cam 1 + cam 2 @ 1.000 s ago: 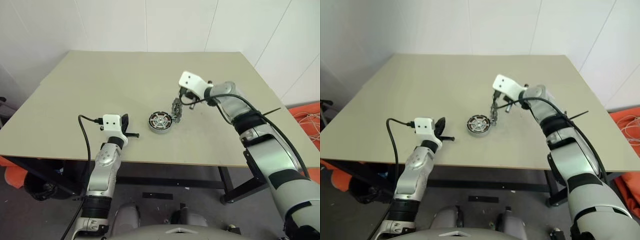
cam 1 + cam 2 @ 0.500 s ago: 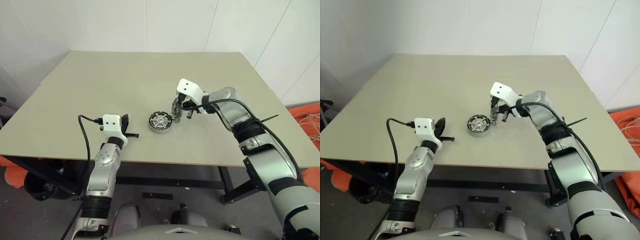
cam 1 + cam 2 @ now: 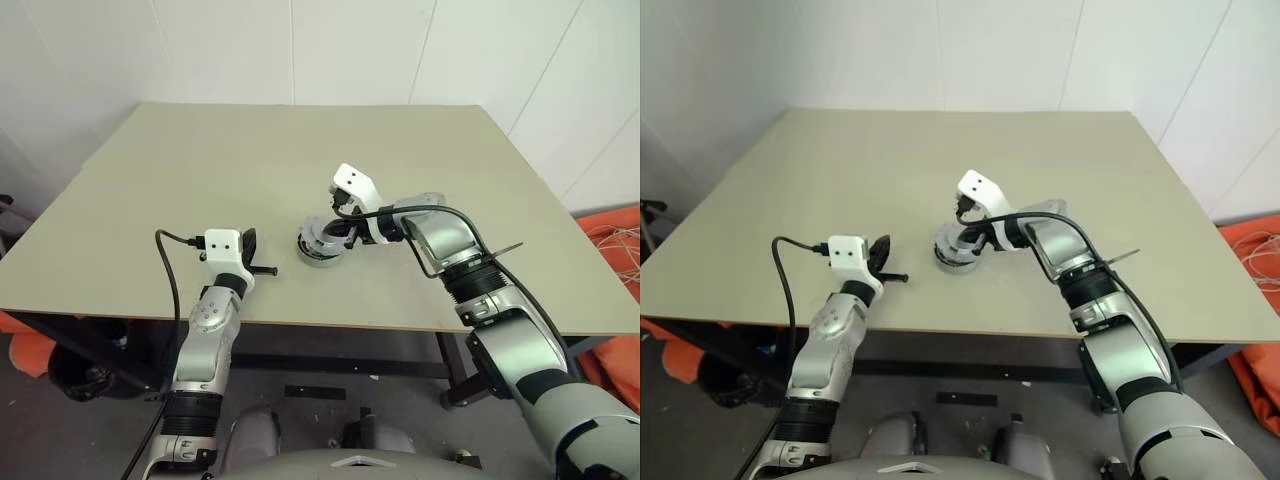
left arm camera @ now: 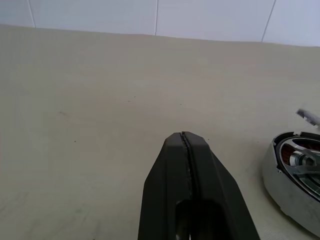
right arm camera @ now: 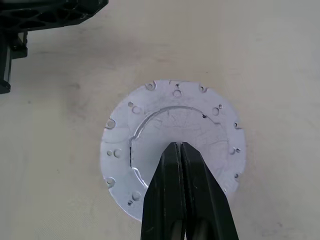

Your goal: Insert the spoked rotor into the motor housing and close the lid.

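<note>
Beside the motor housing point(image 3: 320, 243) (lid point(image 5: 172, 145) down), left pincer point(image 3: 268, 270) rests.

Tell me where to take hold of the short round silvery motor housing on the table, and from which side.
Grip the short silvery motor housing across its curved side wall, coming level from the robot's left, likely with the left gripper. It sits flat on the beige table, and the shut right gripper is over the pale round lid on top.

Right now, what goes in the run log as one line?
stage: closing lid | right gripper: shut, over lid on housing | left gripper: shut, idle beside housing | table
</note>
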### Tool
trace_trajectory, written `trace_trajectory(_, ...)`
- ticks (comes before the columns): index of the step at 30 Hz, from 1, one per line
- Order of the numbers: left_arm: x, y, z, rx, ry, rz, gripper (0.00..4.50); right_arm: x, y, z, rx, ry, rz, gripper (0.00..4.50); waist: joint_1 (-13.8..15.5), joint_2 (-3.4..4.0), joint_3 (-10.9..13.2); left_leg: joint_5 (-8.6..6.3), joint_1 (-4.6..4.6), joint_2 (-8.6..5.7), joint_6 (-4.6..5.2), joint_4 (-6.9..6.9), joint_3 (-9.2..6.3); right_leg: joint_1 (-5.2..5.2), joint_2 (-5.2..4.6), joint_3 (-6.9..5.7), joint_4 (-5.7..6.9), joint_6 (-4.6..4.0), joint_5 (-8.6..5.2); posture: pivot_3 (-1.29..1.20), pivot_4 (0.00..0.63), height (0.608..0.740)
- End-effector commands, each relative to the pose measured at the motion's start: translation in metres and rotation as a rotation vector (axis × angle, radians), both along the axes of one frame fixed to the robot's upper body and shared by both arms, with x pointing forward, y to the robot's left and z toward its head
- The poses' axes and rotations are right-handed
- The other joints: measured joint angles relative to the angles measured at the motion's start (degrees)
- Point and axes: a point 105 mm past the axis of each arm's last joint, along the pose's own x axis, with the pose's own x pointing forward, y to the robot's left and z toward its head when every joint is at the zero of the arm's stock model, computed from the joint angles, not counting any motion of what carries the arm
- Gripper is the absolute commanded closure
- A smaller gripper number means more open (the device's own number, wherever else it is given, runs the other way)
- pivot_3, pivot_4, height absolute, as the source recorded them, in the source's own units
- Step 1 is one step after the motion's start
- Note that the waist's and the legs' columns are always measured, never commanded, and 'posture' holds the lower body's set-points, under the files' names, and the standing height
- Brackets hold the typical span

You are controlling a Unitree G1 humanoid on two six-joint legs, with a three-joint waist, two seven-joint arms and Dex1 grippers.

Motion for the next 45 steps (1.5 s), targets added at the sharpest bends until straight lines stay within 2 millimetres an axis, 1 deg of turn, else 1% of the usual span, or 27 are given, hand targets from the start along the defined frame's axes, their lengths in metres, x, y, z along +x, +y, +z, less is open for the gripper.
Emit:
trace_trajectory(1,0.002,-0.001,0.012,0.0,-0.043,-0.007,4.5,0.001,0.007,0.013,0.047,-0.033,-0.007,4.47,0.0,0.0,0.0,0.02,0.0,0.0,-0.03,0.0,0.0,0.0,0.0,0.0,0.0,0.0,0.0,0.0,0.0,0.74)
trace_trajectory(6,0.002,-0.001,0.013,0.001,-0.044,-0.008,4.5,-0.001,0.012,0.006,0.067,-0.004,-0.024,4.47,0.0,0.0,0.0,0.08,0.0,0.0,-0.15,0.0,0.0,0.01,0.0,0.0,0.0,0.0,0.0,0.0,0.0,0.74)
trace_trajectory(8,0.002,-0.001,0.013,0.002,-0.045,-0.009,4.5,-0.002,0.013,0.003,0.068,0.006,-0.029,4.47,0.0,0.0,0.0,0.1,0.0,0.0,-0.18,0.0,0.0,0.01,0.0,0.0,0.0,0.0,0.0,0.0,0.0,0.74)
trace_trajectory(12,0.002,-0.001,0.014,0.001,-0.046,-0.008,4.5,-0.007,0.012,-0.01,0.061,0.046,-0.043,4.47,0.01,0.0,0.0,0.11,0.01,0.0,-0.21,0.0,0.0,0.05,0.0,0.0,-0.01,0.0,0.0,0.0,0.0,0.74)
trace_trajectory(16,0.002,-0.001,0.014,0.001,-0.048,-0.009,4.5,-0.009,0.012,-0.014,0.081,0.052,-0.065,4.47,0.01,0.0,0.0,0.11,0.02,0.0,-0.22,-0.01,0.0,0.1,0.0,0.0,-0.01,0.01,0.0,0.0,0.0,0.74)
trace_trajectory(18,0.002,-0.002,0.014,0.001,-0.049,-0.01,4.5,-0.007,0.014,-0.006,0.132,-0.004,-0.078,4.47,0.02,0.0,-0.01,0.12,0.03,0.0,-0.23,-0.01,0.0,0.13,0.0,0.0,-0.01,0.01,0.0,0.0,0.0,0.74)
trace_trajectory(19,0.002,-0.001,0.014,0.001,-0.049,-0.01,4.5,-0.007,0.015,0.002,0.179,-0.042,-0.079,4.47,0.04,0.0,0.0,0.12,0.03,0.0,-0.23,-0.01,0.0,0.14,0.0,0.0,-0.01,0.01,0.0,0.0,0.0,0.74)
trace_trajectory(21,0.002,-0.001,0.014,0.002,-0.05,-0.008,4.5,-0.006,0.018,0.024,0.283,-0.166,-0.066,4.47,0.07,0.0,0.0,0.13,0.03,0.0,-0.24,-0.02,0.0,0.13,0.0,0.0,-0.01,0.02,0.0,0.0,0.0,0.74)
trace_trajectory(22,0.002,-0.001,0.014,0.003,-0.05,-0.007,4.5,-0.009,0.018,0.032,0.319,-0.194,-0.047,4.47,0.08,0.0,0.0,0.13,0.03,0.0,-0.25,-0.02,0.0,0.11,0.0,0.0,-0.02,0.02,0.0,0.0,0.0,0.74)
trace_trajectory(24,0.002,0.0,0.014,0.003,-0.05,-0.006,4.5,-0.016,0.015,0.036,0.35,-0.201,-0.02,4.47,0.08,0.0,0.0,0.13,0.02,0.0,-0.25,-0.02,0.0,0.04,0.0,0.0,-0.02,0.03,0.01,0.0,0.0,0.74)
trace_trajectory(25,0.002,0.0,0.014,0.003,-0.05,-0.006,4.5,-0.019,0.011,0.032,0.339,-0.201,-0.017,4.47,0.08,-0.01,0.0,0.13,0.02,0.0,-0.25,-0.02,0.0,0.05,0.0,0.0,-0.02,0.03,0.01,0.0,0.0,0.74)
trace_trajectory(26,0.002,0.0,0.014,0.003,-0.05,-0.008,4.5,-0.02,0.009,0.028,0.327,-0.2,-0.018,4.09,0.08,-0.01,-0.01,0.12,0.02,-0.01,-0.24,-0.02,-0.01,0.06,0.0,0.0,-0.03,0.03,0.01,0.0,0.0,0.74)
trace_trajectory(28,0.002,-0.001,0.014,0.004,-0.05,-0.011,4.5,-0.024,0.005,0.019,0.305,-0.185,-0.018,3.59,0.16,-0.03,-0.02,0.12,0.02,-0.01,-0.23,-0.03,-0.01,0.13,0.0,0.0,-0.05,0.04,0.01,0.0,0.0,0.74)
trace_trajectory(29,0.003,-0.001,0.014,0.005,-0.049,-0.014,4.5,-0.025,0.004,0.017,0.302,-0.178,-0.015,3.21,0.16,-0.03,-0.02,0.12,0.02,-0.01,-0.23,-0.03,-0.01,0.15,0.0,0.0,-0.06,0.04,0.01,0.0,0.0,0.74)
trace_trajectory(35,0.003,-0.001,0.014,0.008,-0.048,-0.019,4.5,-0.024,0.003,0.007,0.294,-0.151,-0.023,1.18,-0.08,-0.03,-0.02,0.13,0.01,0.0,-0.25,-0.03,-0.01,0.17,0.01,0.0,-0.05,0.06,0.01,0.0,0.0,0.74)
trace_trajectory(38,0.004,-0.001,0.015,0.01,-0.048,-0.02,4.5,-0.019,0.005,0.008,0.298,-0.16,-0.035,0.12,0.01,-0.03,-0.02,0.13,0.0,-0.01,-0.25,-0.03,-0.01,0.17,0.0,0.0,-0.05,0.06,0.0,0.0,0.0,0.74)
trace_trajectory(39,0.004,0.0,0.015,0.01,-0.049,-0.02,4.5,-0.018,0.005,0.009,0.3,-0.165,-0.04,0.02,0.0,-0.03,-0.02,0.13,0.01,-0.01,-0.25,-0.03,-0.01,0.16,0.0,0.0,-0.06,0.06,0.0,0.0,0.0,0.74)
trace_trajectory(45,0.004,0.0,0.015,0.011,-0.05,-0.017,4.5,-0.012,0.009,0.008,0.289,-0.163,-0.017,0.02,0.0,-0.03,-0.02,0.13,-0.01,-0.02,-0.25,-0.04,-0.01,0.14,0.0,0.0,-0.06,0.05,0.01,0.0,0.0,0.74)
